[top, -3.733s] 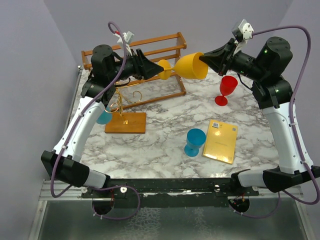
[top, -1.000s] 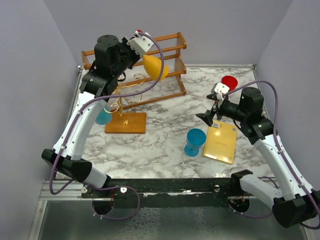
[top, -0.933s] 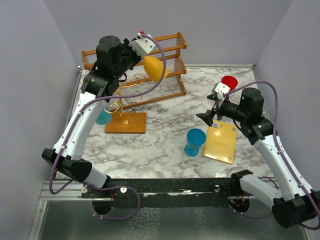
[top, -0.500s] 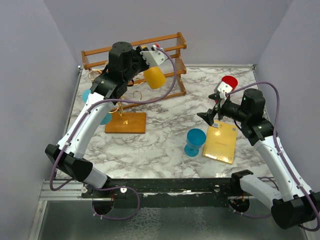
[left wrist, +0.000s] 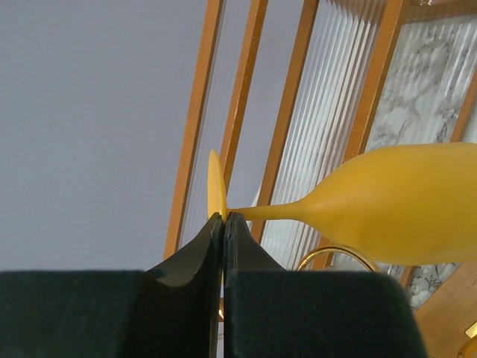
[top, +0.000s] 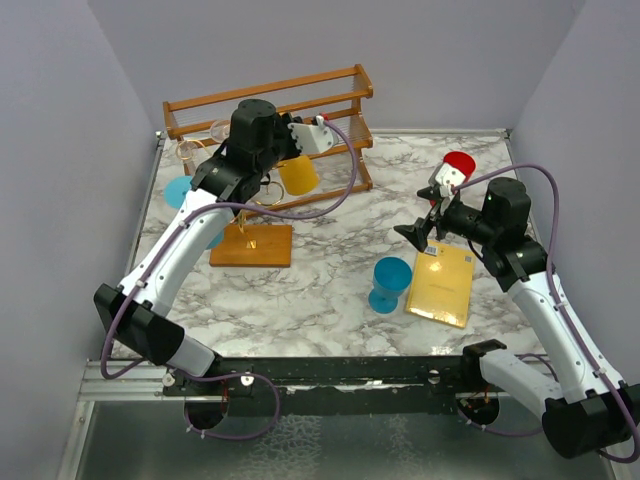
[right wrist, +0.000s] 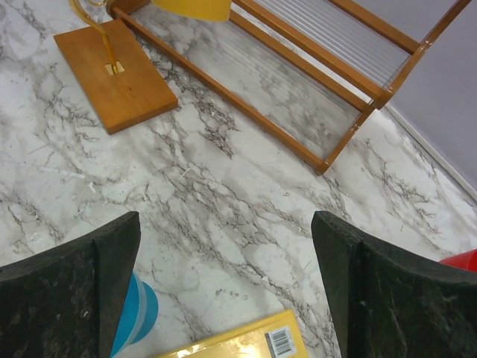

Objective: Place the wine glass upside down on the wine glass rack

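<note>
With the right fingers (right wrist: 67, 291) spread open over the desk (top: 320, 290), the yellow wine glass (top: 298, 174) was gripped at its foot by the left fingers (left wrist: 186, 276) near the wine glass rack (top: 252, 245), where slow, bowl-down lowering was judged needed.

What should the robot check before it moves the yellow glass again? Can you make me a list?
1. Grip: the left hand pinches the yellow wine glass by its foot: ok.
2. Glass upside down: ok, its rim faces down in the right wrist view.
3. Glass lined up with the wine glass rack: not ok, it hangs off to one side of the gold stem.
4. A free loop on the rack: cannot tell, the left arm hides most of them.
5. Other arm out of the way: ok, the right hand is open, empty and away from the rack.
</note>
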You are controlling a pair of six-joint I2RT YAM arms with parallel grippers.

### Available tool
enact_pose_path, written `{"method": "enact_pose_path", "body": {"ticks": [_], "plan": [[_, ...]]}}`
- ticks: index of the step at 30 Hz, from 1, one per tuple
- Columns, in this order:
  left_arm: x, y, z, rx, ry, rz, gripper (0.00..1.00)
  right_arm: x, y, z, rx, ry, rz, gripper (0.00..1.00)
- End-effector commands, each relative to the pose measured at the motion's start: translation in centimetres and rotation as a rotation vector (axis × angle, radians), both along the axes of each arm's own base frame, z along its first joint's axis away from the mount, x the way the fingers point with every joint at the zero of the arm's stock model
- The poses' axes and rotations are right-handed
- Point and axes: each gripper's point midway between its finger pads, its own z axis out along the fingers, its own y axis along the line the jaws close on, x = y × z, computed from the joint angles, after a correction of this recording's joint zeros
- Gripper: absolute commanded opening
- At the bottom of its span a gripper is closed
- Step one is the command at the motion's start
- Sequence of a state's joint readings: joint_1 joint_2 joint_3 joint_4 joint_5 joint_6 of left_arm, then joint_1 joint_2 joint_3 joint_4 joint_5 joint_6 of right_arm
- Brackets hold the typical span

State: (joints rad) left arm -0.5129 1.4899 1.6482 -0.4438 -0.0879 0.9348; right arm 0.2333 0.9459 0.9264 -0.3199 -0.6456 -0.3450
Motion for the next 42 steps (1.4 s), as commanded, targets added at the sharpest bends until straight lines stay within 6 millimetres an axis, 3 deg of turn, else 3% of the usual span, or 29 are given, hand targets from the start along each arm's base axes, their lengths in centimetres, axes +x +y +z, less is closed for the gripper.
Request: {"method": "enact_pose_path", "body": {"ticks": [1, 19, 42], "plan": [[-1.4, 1.3, 2.2, 0.005, -0.056, 0.025, 0.00, -0.1, 0.1, 0.5, 0.014, -0.029, 0.015, 0.97], [-3.9, 3.6, 1.9, 0.101, -0.037, 0.035, 0.00, 0.0, -0.1, 0.3, 0.014, -0.027, 0.012, 0.97], [-7.4, 3.1, 0.7, 0.147, 0.055, -0.103, 0.00, 0.1, -0.2, -0.3, 0.013, -0.012, 0.010, 0.97]]}}
